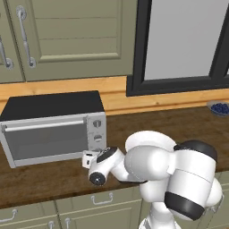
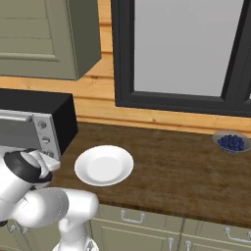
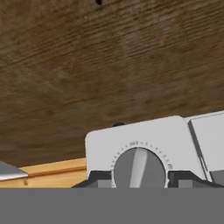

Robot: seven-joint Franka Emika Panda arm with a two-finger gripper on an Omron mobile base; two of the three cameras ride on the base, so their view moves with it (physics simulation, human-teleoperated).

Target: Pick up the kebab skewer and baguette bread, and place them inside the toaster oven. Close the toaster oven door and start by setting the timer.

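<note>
The toaster oven (image 1: 53, 106) stands on the wooden counter at the left, and its door (image 1: 44, 142) is shut, with the bar handle along the top edge. My gripper (image 1: 91, 157) is pressed up to the oven's knob panel at the lowest knob. The rolled hand view has that round grey knob (image 3: 139, 168) sitting tightly between my two dark fingertips (image 3: 98, 179), its pointer mark near straight. From the right, my gripper (image 2: 49, 162) sits just below two other knobs (image 2: 44, 132). The kebab skewer and the baguette bread are hidden from view.
A white round plate (image 2: 104, 165) with nothing on it lies on the counter right of the oven. A small bowl of blueberries (image 2: 231, 142) sits far right near the dark window frame. Olive wall cabinets (image 1: 67, 36) hang above the oven.
</note>
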